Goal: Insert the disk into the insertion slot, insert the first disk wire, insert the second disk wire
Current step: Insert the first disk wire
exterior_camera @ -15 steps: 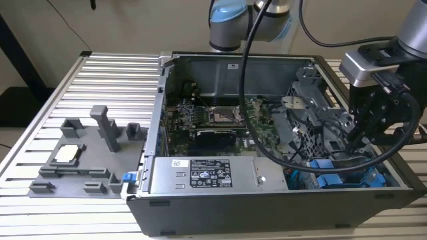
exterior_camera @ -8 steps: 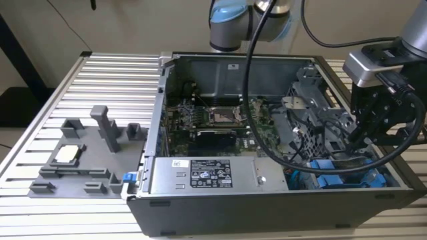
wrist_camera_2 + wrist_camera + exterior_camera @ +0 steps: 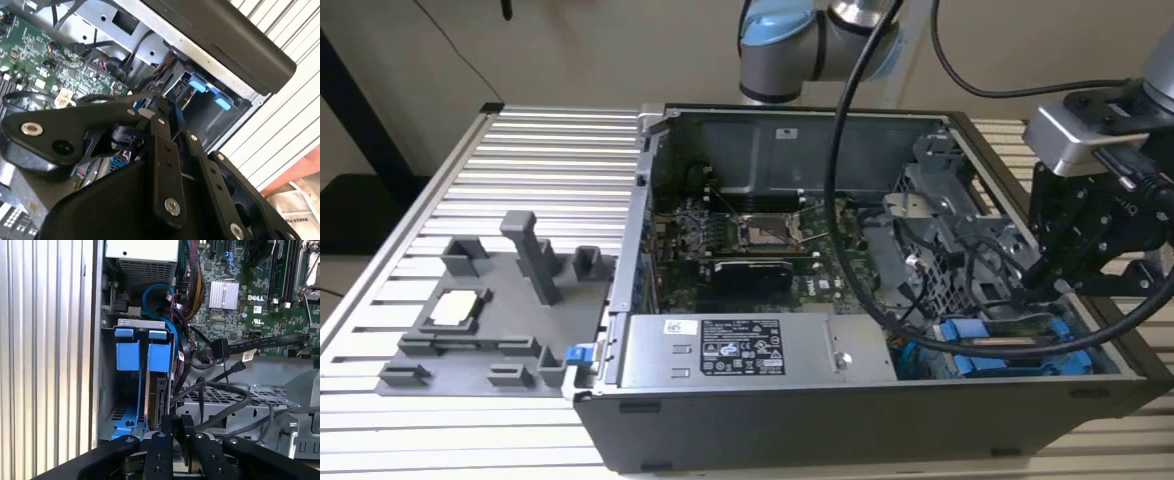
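The disk (image 3: 160, 401) stands edge-on inside the insertion slot (image 3: 159, 353), a grey cage bay with blue trim. In the exterior view the disk (image 3: 1007, 345) lies in its blue frame at the case's lower corner, on the exterior view's right. My gripper (image 3: 176, 424) hangs just over the disk's near end, slightly to its side, fingers close together. I cannot make out anything between them. It reaches down into the case (image 3: 1041, 290) among black cables. A black wire with a flat connector (image 3: 220, 347) lies loose over the board beside the cage. The gripper tip (image 3: 154, 102) sits by blue plastic.
The open computer case (image 3: 854, 420) holds a power supply (image 3: 747, 345) and a green motherboard (image 3: 747, 235). A perforated grey cage (image 3: 235, 395) with thick black cables borders the slot. A grey fixture (image 3: 480, 320) stands on the slatted table (image 3: 520, 150) at the exterior view's left.
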You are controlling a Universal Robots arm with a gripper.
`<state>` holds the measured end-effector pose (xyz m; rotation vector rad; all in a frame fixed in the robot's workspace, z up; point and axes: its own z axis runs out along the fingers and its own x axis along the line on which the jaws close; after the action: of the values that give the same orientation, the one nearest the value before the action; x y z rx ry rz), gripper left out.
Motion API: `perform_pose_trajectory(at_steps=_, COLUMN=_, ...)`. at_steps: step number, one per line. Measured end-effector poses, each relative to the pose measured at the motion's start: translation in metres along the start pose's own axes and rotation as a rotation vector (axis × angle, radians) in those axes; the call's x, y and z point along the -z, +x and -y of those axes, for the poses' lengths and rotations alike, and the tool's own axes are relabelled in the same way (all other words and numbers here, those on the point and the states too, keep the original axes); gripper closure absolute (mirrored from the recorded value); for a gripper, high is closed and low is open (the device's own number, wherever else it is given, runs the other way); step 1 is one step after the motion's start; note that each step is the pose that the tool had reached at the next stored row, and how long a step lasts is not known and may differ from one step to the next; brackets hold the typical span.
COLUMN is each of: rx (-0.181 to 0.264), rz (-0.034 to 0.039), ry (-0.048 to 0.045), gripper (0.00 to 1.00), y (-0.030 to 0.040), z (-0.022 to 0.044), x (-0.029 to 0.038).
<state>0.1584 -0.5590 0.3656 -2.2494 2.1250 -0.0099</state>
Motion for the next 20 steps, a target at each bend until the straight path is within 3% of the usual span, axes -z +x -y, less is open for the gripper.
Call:
perform_pose_trajectory(at_steps=5, rx=0.000, rz=0.0052, ry=-0.0084, gripper=0.81, y=0.0117, z=0.0001, x=-0.0011)
perform_pose_trajectory(at_steps=7, rx=-0.001, rz=0.0076, ry=-0.0113, gripper=0.81, y=0.0134, z=0.0001, x=-0.0019)
perform_pose_trajectory(at_steps=8, rx=-0.001, rz=0.0165, ry=-0.0112, gripper=0.81, y=0.0134, z=0.0001, x=-0.0019)
perform_pose_trajectory(at_steps=11, rx=-0.003, rz=0.0686, ry=-0.0089, gripper=0.81, y=0.0135, z=0.0002, x=-0.0020)
perform_pose_trajectory(at_steps=12, rx=-0.003, rz=0.0772, ry=-0.0094, gripper=0.81, y=0.0139, z=0.0004, x=-0.0021)
perform_pose_trajectory(at_steps=13, rx=-0.004, rz=0.0779, ry=-0.0145, gripper=0.81, y=0.0147, z=0.0011, x=-0.0022)
perform_pose_trajectory(at_steps=14, rx=-0.004, rz=0.0786, ry=-0.0260, gripper=0.81, y=0.0153, z=0.0020, x=-0.0023)
perform_pose_trajectory(at_steps=17, rx=-0.008, rz=0.0811, ry=-0.0725, gripper=0.81, y=0.0175, z=0.0069, x=-0.0026)
perform_pose_trajectory(at_steps=20, rx=-0.008, rz=0.0814, ry=-0.0770, gripper=0.81, y=0.0192, z=0.0119, x=-0.0037)
